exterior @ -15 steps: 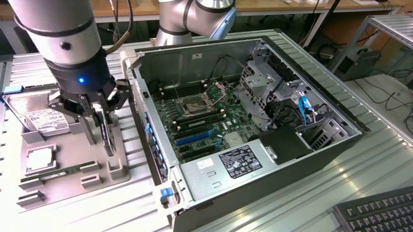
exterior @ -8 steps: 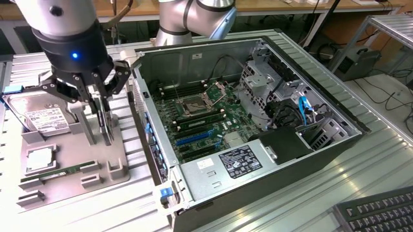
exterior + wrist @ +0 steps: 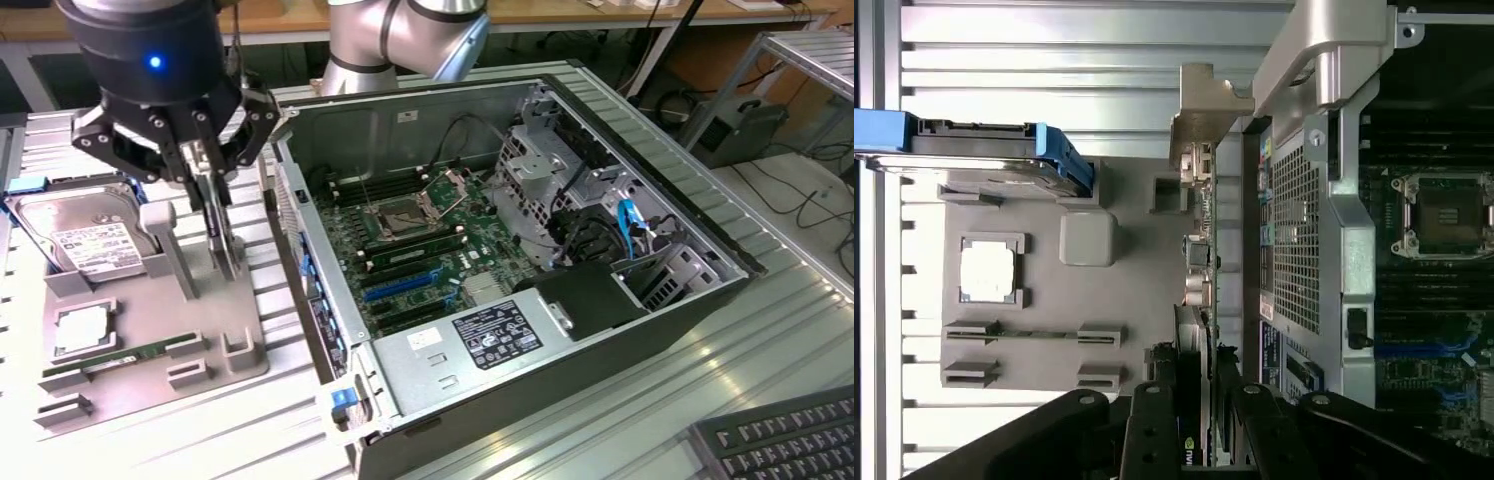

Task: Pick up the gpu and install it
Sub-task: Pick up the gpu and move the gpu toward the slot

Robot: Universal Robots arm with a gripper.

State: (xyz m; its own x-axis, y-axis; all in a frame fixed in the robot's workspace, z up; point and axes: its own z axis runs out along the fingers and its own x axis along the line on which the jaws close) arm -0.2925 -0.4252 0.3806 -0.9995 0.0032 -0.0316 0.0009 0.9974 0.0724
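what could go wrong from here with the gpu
1. The gripper grips the thin gpu from above, so the card could tilt or slip between the fingers.
2. The card stands close beside the case wall; its bracket might knock that wall on the way over.
3. Its lower end sits near the posts of the grey holder and could snag there.

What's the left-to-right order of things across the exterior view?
Hard drive → gpu standing on edge, clamped in the gripper → CPU socket → drive cage → keyboard.
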